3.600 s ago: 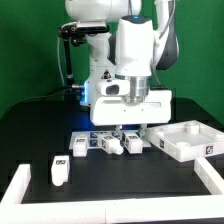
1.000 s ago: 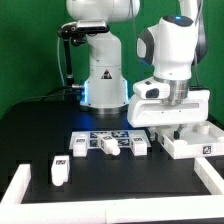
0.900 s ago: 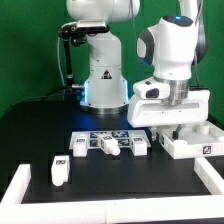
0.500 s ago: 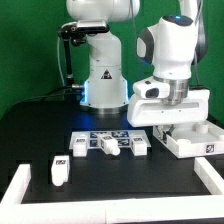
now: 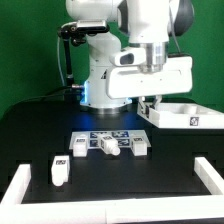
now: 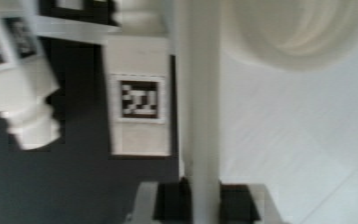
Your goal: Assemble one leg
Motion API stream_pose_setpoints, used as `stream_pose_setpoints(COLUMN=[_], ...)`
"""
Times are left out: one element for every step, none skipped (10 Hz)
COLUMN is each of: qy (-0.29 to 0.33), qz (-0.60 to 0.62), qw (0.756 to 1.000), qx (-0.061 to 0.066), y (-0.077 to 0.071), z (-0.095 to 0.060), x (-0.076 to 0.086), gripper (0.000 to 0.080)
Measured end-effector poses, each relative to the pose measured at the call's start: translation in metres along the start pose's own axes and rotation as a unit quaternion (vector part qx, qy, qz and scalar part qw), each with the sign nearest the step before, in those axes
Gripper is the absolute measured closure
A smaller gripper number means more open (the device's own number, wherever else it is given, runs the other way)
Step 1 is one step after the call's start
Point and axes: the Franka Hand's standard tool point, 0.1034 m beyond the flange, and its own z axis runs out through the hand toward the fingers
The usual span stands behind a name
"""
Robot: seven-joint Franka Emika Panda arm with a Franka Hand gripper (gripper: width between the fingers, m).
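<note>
Jaws clamped on a thin wall of the white tabletop [image 5: 186, 116], the gripper [image 6: 194, 199] holds it aloft; loose legs [image 5: 112, 144] lie on the table [image 5: 30, 130] below the jaws. Keeping it level should ease a gentle set-down.

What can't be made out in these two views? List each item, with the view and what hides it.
- Exterior view: where the gripper grips the tabletop. The contact is small and in shadow beneath the arm.
- Wrist view: the tabletop's full outline. It is cut off by the picture edges and blurred at close range.
- Exterior view: the tag patterns on the legs. They are too small to read.
</note>
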Motion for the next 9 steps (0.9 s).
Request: stream_pose_setpoints(qy=[-0.011,-0.012,-0.013,-0.013,-0.013,-0.028,-0.045,-0.052,-0.055], qz=[-0.008,-0.01,-0.009,-0.009,-0.009,0.011,0.031,0.062,0.077], qw=[1.0,1.0,1.0,1.0,1.0,1.0,0.998,0.997,0.995], qx=[-0.005,-0.006,-0.006,-0.006,-0.006,0.008,0.015,0.017,0.015], y=[0.001,0.001,0.001,0.001,0.002,0.012,0.033,0.058,0.065], z=[-0.001,0.001,0.001,0.001,0.001,-0.001,-0.007,-0.009,-0.007], x=[0.0,0.0,-0.001,-0.001,-0.001,-0.002,0.003,0.003,0.001], gripper=[0.0744,0.0744,0.0744,0.0744,0.0744,0.0744,0.0744,0.0744,0.0744])
